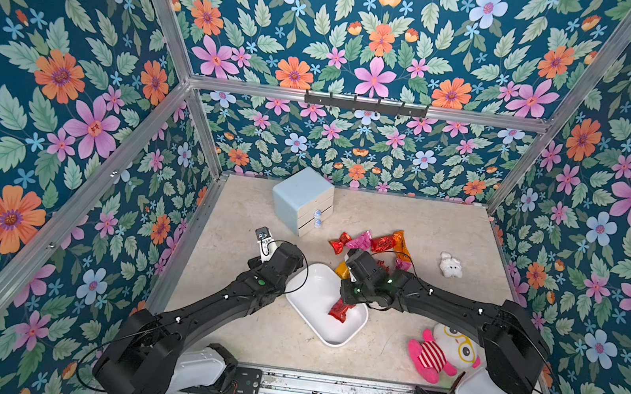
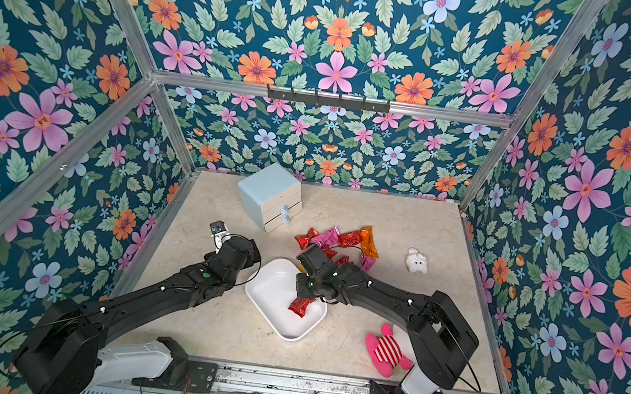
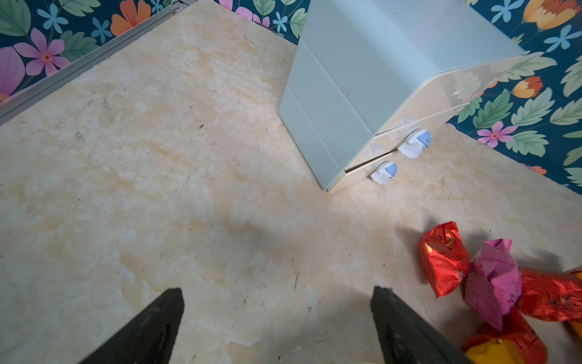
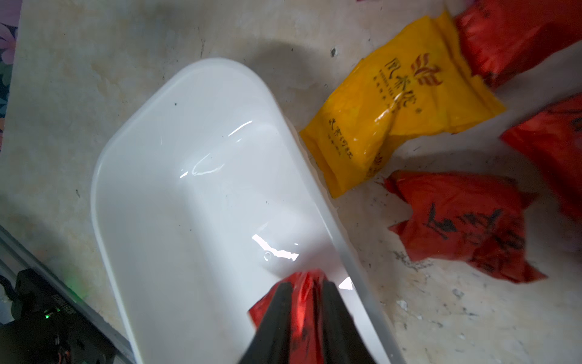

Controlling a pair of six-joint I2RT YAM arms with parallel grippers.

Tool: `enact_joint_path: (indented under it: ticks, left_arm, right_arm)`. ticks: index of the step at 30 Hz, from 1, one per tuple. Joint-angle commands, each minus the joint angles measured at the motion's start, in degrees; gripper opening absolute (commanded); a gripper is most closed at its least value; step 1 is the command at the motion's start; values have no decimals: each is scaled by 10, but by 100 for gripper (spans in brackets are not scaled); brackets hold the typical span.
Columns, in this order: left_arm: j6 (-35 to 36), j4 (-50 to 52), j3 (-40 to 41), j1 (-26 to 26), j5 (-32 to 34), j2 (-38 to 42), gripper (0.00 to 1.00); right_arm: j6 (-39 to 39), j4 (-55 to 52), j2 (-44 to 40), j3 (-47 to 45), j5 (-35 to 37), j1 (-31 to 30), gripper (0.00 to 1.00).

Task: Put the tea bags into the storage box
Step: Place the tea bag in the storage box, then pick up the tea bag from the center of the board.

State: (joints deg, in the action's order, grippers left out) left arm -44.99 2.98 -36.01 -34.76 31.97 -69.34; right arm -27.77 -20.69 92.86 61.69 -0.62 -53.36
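1. Box: long axis runs far-left to near-right on table.
2. R gripper: jaws narrow, flanking red bag inside box's near-right end; gripped or loose, can't tell.
3. Other bags: past box's far side, nearer R arm.
4. L gripper: wide, empty.

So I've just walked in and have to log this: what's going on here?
The right gripper has a red tea bag between its jaws, low in the white storage box. The left gripper hangs open and empty over bare table. The other tea bags lie on the table beside the box.
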Motion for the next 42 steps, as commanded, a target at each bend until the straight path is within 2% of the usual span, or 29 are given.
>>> enact_joint_path:
  ticks: [1,4,9,15,17,19,25,29,33,35,40,42]
  left_arm:
    - [1,0,-11,1,-6,-11,99]
    - [4,-5,-16,1,-14,-18,99]
    - [16,-15,-25,1,-30,-31,99]
    - [51,-30,-37,0,-88,-56,99]
    - [64,-24,-47,0,-106,-73,99]
    - [70,-15,-54,0,-116,-89,99]
    - [66,-14,-50,0,-126,-108,99]
    - [58,-18,-38,0,-124,-102,99]
    - [56,-15,-26,1,-114,-88,99]
    - [54,-15,-19,0,-107,-81,99]
    - [52,-14,-13,0,-100,-73,99]
    - [51,-13,-13,0,-100,-73,99]
  right_arm:
    - [-12,-16,-27,13,60,0,34]
    - [-23,-43,-50,33,101,14,47]
    - [-44,-43,-86,21,105,90,50]
    - [-49,-15,-113,-34,123,213,52]
    - [-54,-2,-116,-54,104,259,59]
    - [-61,17,-113,-73,69,297,61]
    - [-67,57,-75,-98,26,312,62]
    - [-75,79,-39,-104,25,312,61]
    - [-75,88,1,-90,25,312,53]
    - [-73,92,14,-84,21,313,45]
    - [-63,80,35,-73,32,313,4]
    - [-57,73,29,-73,40,312,0]
